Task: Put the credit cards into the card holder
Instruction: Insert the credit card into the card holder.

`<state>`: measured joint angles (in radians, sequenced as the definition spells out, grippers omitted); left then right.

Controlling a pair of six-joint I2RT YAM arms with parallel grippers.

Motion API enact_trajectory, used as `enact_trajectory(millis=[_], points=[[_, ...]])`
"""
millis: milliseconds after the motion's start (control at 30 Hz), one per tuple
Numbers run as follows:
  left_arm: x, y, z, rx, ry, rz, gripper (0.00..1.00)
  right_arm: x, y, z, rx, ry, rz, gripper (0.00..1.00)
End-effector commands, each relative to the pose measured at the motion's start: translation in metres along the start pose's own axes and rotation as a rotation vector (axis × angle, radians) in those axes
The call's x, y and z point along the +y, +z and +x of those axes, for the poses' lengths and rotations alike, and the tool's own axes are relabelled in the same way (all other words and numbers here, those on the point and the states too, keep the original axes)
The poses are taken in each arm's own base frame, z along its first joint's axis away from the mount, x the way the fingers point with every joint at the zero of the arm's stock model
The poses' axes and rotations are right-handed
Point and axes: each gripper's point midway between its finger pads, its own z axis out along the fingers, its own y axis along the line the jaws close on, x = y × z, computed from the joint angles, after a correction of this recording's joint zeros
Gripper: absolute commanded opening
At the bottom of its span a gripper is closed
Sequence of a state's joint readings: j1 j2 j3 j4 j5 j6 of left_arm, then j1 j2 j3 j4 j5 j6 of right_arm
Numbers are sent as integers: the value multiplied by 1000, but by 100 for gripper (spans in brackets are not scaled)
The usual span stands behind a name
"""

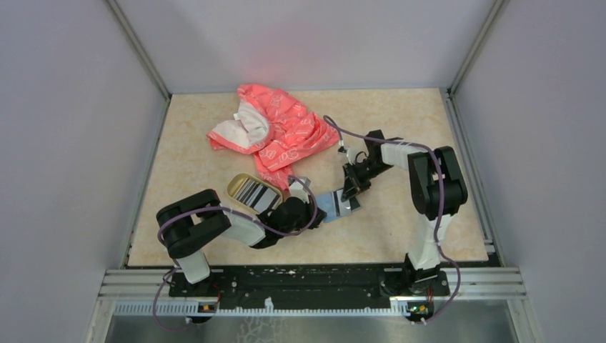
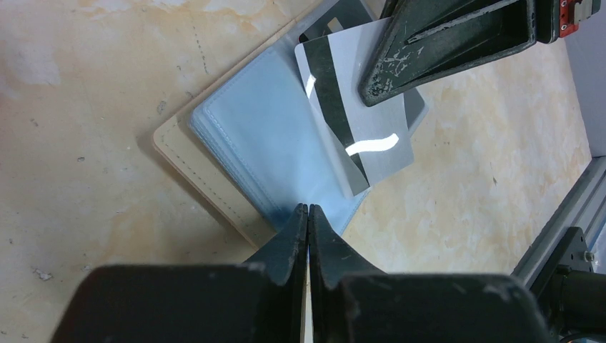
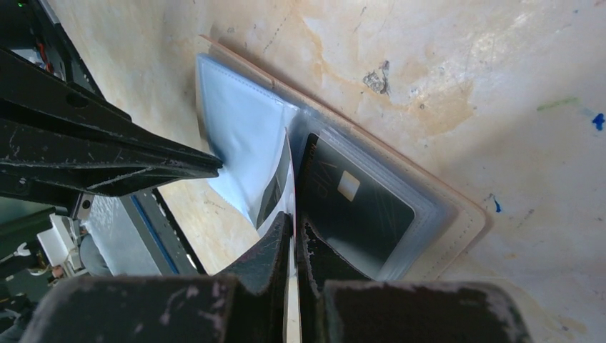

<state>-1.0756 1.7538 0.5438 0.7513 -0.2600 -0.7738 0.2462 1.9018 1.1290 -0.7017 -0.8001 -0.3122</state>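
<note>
Card holder (image 1: 332, 205) lies opened flat near the middle of the table (image 1: 400, 121), between the tips of the two arms. From above it is small and partly covered by both grippers.

The biggest thing on the tabletop is the pink-red patterned cloth (image 1: 279, 132), crumpled toward the far side. Just in front of it sits the oval gold-rimmed dish (image 1: 234, 183), which holds striped cards (image 1: 256, 193). They overlap too much to count, and the dish's near-right end is lost against the left arm's wrist.

Up close, the card holder's tan cover shows only as a thin stitched border around blue-grey clear sleeves. The left gripper (image 2: 308, 209) has its fingers pressed together on the near corner of a sleeve leaf, and the leaf's tip vanishes between them.

The right gripper (image 3: 293, 220) is clamped on a silver card (image 2: 357, 121) with a dark stripe. It holds the card slanted over the holder, with the card's lower edge down at the sleeves. Whether that edge is inside a pocket cannot be told. In the right wrist view this card is edge-on, little more than a line.

A dark card (image 3: 357, 207) with a small pale chip sits inside a clear pocket. In the left wrist view it is mostly hidden behind the silver card and the right gripper's finger.
</note>
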Motion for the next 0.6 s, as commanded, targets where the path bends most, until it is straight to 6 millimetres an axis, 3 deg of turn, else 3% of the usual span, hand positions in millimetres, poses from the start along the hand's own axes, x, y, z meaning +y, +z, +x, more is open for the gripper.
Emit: enact_trajectory(millis=[0,567], points=[[19,-2,14,43,44,-68,5,-19,8,1,46,-31,91,2],[21,-2,13,43,55,-75,4,-27,13,5,98,-22,163,7]])
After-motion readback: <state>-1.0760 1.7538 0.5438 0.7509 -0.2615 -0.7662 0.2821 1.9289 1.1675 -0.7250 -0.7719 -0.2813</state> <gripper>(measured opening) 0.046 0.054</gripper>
